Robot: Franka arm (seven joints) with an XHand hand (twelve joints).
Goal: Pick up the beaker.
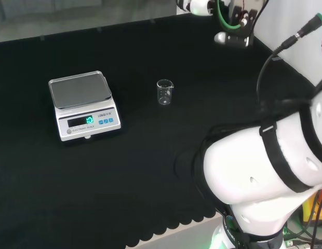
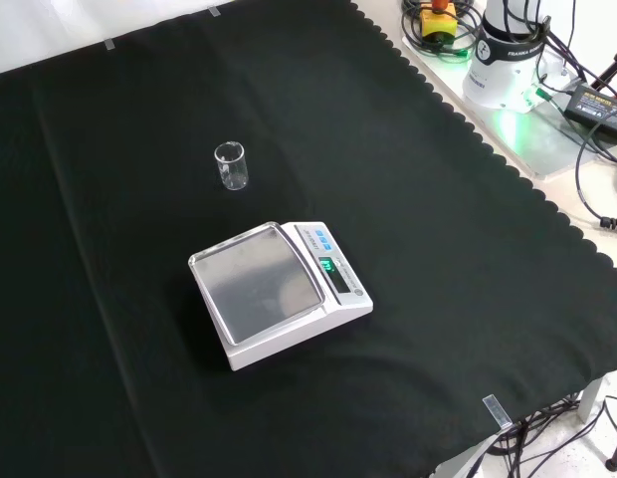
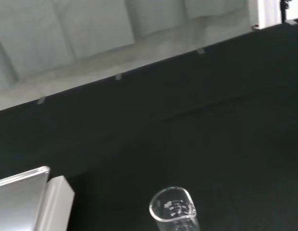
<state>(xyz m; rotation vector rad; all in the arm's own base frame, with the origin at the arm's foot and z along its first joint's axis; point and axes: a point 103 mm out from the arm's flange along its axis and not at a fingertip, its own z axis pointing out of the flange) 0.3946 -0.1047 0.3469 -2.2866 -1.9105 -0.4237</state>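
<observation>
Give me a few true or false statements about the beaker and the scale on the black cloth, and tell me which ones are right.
1. The beaker stands upright on the cloth. True.
2. The beaker sits on the pan of the scale. False: it stands apart from the scale, directly on the cloth.
3. The beaker looks empty. True.
4. The scale's pan carries a flask. False: the pan is bare.
5. In the head view the beaker is left of the scale. False: it is to the right.
</observation>
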